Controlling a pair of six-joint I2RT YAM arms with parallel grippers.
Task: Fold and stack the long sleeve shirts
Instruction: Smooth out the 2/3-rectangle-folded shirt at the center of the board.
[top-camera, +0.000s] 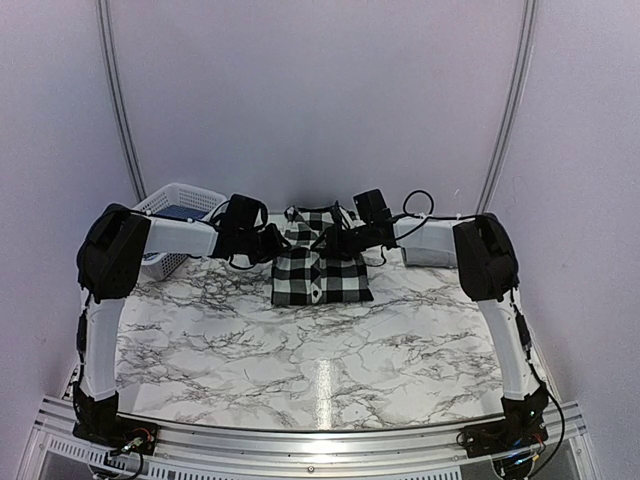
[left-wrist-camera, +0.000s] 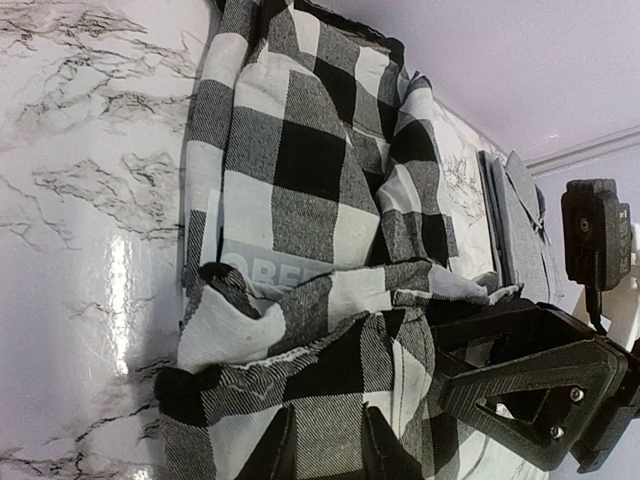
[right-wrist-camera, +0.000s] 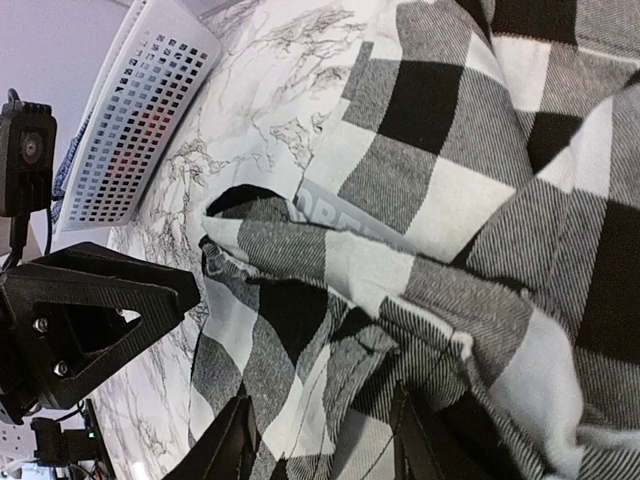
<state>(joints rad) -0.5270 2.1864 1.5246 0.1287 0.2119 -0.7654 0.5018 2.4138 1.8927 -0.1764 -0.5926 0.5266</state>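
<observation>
A black-and-white check long sleeve shirt (top-camera: 320, 272) lies folded at the far middle of the marble table (top-camera: 300, 350). Its middle is bunched up between my two grippers. A band with pale block letters (left-wrist-camera: 262, 262) shows under the raised fold, and also in the right wrist view (right-wrist-camera: 345, 212). My left gripper (top-camera: 283, 242) comes in from the left; its fingers (left-wrist-camera: 278, 448) stand close together over the cloth (left-wrist-camera: 330, 400). My right gripper (top-camera: 335, 240) comes in from the right; its fingers (right-wrist-camera: 232, 445) stand wide apart with bunched cloth (right-wrist-camera: 330, 380) lying between them.
A white slotted basket (top-camera: 178, 212) stands at the far left corner, also in the right wrist view (right-wrist-camera: 140, 120). A grey folded item (top-camera: 430, 245) lies at the far right, next to the shirt (left-wrist-camera: 515, 215). Pale walls close the back and sides.
</observation>
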